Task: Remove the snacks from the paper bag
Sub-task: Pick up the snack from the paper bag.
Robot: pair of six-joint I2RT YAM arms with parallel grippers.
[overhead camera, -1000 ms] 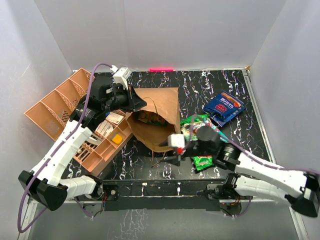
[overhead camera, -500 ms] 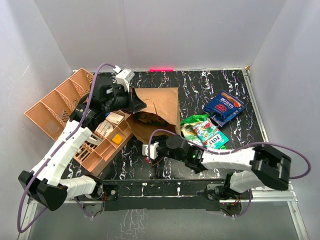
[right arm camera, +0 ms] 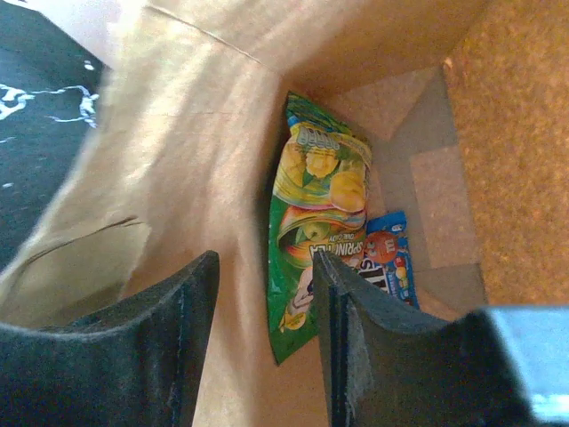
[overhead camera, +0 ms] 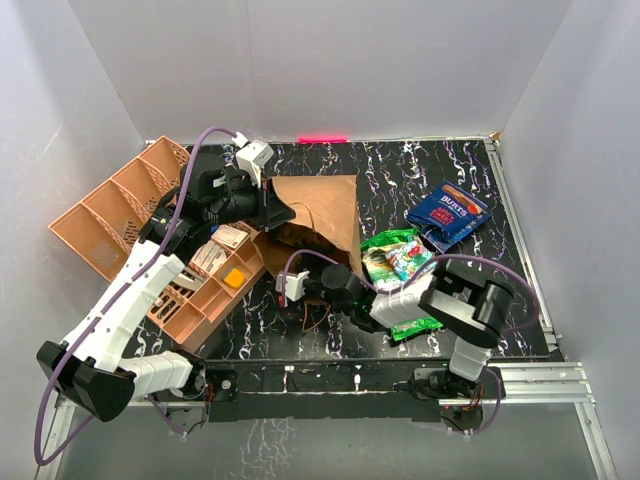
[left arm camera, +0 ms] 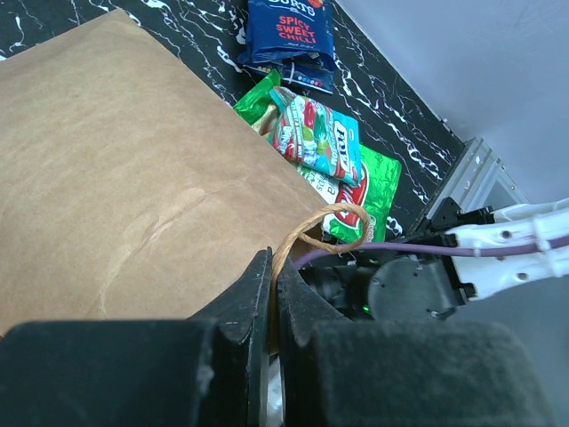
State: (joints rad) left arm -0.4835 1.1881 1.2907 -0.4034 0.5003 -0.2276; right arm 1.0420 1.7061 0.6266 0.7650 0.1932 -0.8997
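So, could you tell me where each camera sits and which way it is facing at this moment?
Top view: above and behind the arms, looking down at the table and paper bag; both arms show.
Left wrist: beside the bag, looking right across its outside; left fingers show, shut on its handle.
Right wrist: in the bag's mouth, looking at two packets inside; open right fingers show.
Shared: top and left wrist both see the blue packet and green packets on the table.
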